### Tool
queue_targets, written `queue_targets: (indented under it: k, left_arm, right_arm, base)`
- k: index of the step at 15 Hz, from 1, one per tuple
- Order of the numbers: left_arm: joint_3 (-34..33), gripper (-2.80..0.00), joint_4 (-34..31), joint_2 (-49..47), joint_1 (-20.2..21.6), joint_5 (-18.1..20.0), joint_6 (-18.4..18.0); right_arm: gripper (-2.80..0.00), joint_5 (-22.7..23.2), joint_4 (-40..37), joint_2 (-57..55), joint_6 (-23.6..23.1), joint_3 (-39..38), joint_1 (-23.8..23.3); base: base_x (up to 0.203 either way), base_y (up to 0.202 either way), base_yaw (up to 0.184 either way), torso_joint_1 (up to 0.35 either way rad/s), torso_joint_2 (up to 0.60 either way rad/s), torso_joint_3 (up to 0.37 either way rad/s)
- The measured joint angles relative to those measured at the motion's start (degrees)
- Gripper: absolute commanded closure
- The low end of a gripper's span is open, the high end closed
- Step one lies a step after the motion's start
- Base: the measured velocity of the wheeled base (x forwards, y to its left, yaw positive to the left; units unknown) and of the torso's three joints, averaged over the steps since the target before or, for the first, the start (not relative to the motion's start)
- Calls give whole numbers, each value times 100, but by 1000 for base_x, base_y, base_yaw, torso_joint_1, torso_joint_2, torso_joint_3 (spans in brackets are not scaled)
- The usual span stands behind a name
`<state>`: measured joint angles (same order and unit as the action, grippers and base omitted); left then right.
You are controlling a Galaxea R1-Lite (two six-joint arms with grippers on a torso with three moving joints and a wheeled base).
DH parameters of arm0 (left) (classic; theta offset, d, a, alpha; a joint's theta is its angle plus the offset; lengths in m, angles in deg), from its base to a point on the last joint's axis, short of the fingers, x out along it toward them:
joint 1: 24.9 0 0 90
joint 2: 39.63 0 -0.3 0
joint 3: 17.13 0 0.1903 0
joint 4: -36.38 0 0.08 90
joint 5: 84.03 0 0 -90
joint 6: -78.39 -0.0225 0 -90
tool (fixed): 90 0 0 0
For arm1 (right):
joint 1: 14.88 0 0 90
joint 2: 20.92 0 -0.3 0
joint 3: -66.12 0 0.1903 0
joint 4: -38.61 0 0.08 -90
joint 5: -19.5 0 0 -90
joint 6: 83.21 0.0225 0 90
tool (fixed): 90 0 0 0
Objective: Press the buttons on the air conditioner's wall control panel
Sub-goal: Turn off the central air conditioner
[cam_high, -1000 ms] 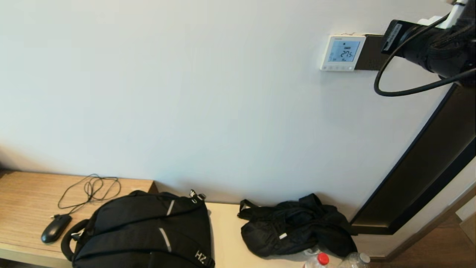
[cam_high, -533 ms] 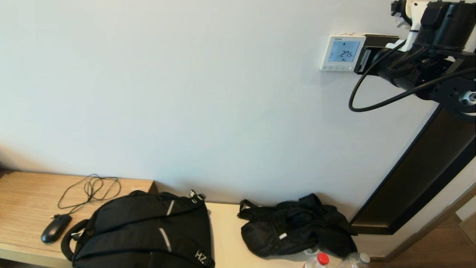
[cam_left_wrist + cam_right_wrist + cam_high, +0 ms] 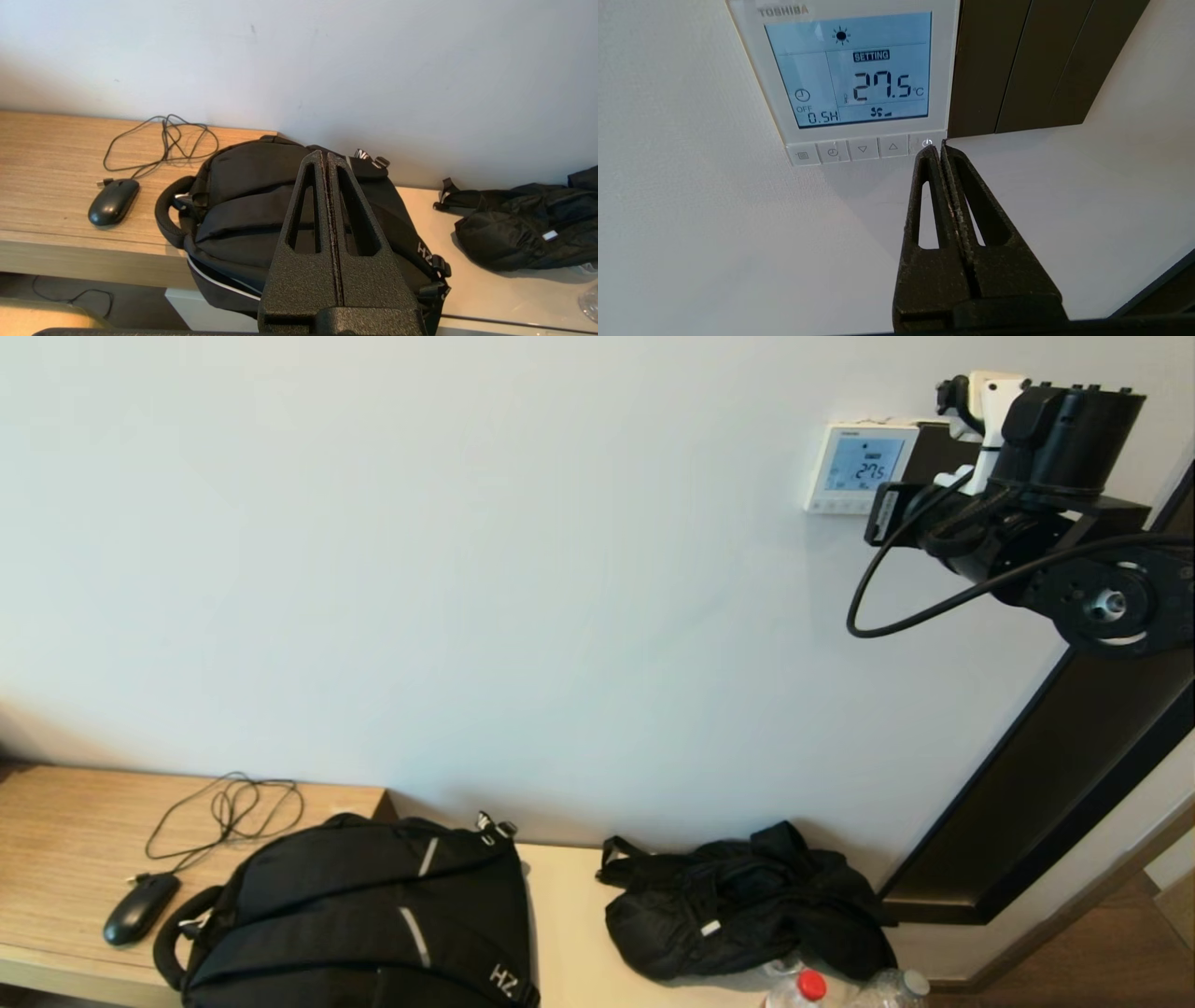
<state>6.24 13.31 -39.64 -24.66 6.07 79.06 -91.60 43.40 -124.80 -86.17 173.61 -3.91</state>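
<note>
Pressing closed, right end effector (image 3: 937,148) seemingly touches buttons (image 3: 864,149).

Head view wide — wrist views close

Soft even daylight, faint shadows on wall (image 3: 467,569), sharp focus

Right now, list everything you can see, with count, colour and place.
wall control panel: one, white, lit blue screen reading 27.5, on the wall upper right
buttons: five, white, along the panel's lower edge
brown plate: one, dark, beside the panel
backpack: one, black, on the bench
mouse: one, black, corded, left of the backpack
bag: one, black, crumpled, right of the backpack
bottles: two, clear, bottom edge
right claw: shut, tips at the power button
left claw: shut, above the backpack
</note>
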Motion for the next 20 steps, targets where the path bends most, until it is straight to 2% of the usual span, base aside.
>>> queue_targets:
  k: [5,20]
  left_arm:
    - [0,0,0,1,0,0,1]
    - [0,0,0,1,0,0,-1]
  right_arm:
    - [0,-28,202,-255,-100,74,-48]
    - [0,-130,191,-781,-136,563,-95]
  base:
    - [0,0,0,0,0,0]
    - [0,0,0,0,0,0]
